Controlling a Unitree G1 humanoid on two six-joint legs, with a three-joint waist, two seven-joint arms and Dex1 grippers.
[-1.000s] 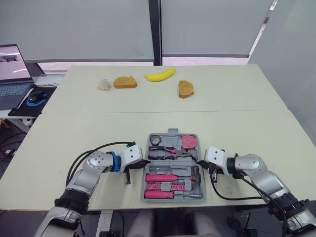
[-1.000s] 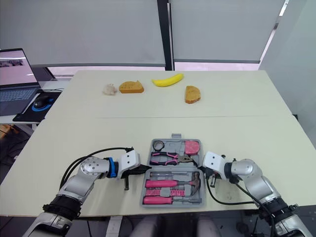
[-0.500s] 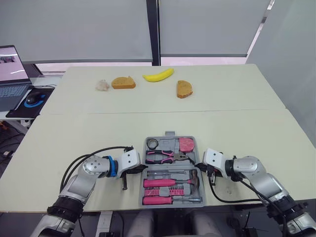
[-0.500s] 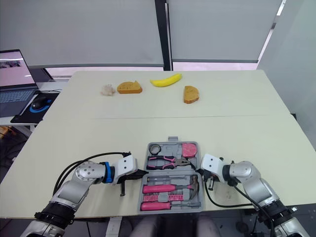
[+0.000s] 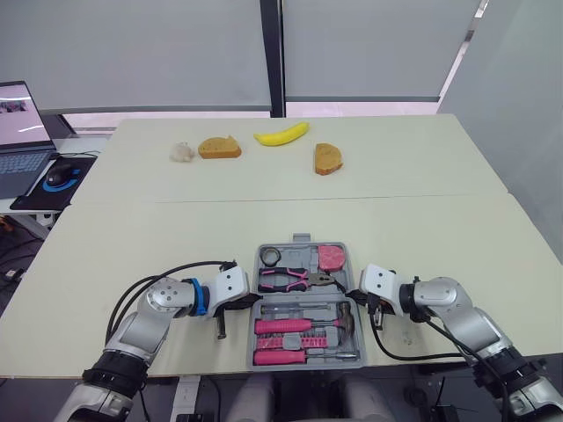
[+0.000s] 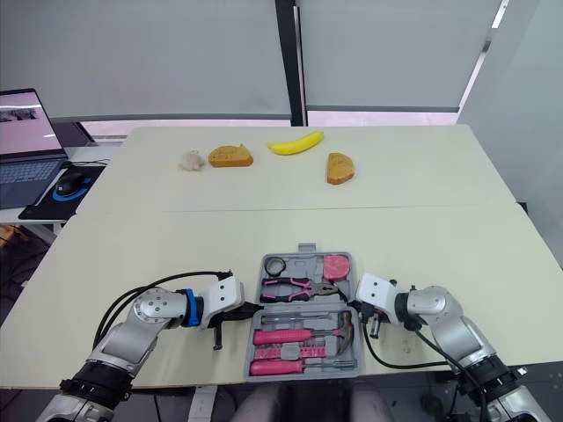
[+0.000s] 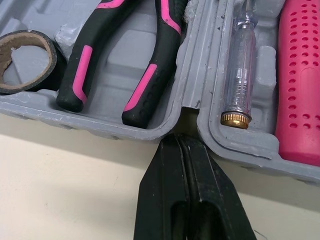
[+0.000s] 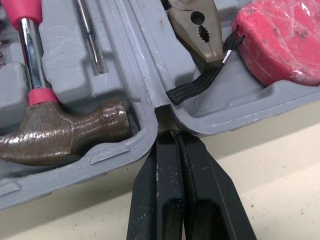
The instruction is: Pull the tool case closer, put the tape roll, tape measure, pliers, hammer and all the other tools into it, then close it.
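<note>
Moulded grey plastic, ribbed and pocketed, makes up the tool case (image 5: 296, 256). It lies opened flat at the near edge of the smooth cream counter (image 5: 422, 220), between my two arms.

Its far half carries three things:
- one black tape roll (image 7: 52, 62) with a brown card core
- one pair of pliers (image 7: 150, 80) with pink-and-black grips and a dull steel nose
- one rounded pink tape measure (image 8: 280, 45), whose black woven strap (image 8: 200, 82) lies against the pliers' nose

Its near half carries one hammer (image 8: 65, 135) with a dark, worn head and a chrome neck. Beside it is one clear-bodied tester screwdriver (image 7: 240, 65) with a brass cap, plus more pink-handled pieces that I cannot tell apart.

I see my left pincer (image 7: 181, 142) clenched on nothing, fingers pressed flat together, its tip at the hinge notch on the case's left side. My right pincer (image 8: 172, 135) is clenched empty the same way at the notch on the right side.

Well beyond the case, at the counter's far end, lie two brown pieces of bread, the left bread slice (image 5: 220, 147) and the right bread slice (image 5: 329, 158). With them are one yellow banana (image 5: 281, 134) and one pale crumpled lump (image 5: 182, 151). Off the counter's left end sit one laptop (image 5: 18, 132) and one mouse (image 5: 60, 174) on a dark pad.
</note>
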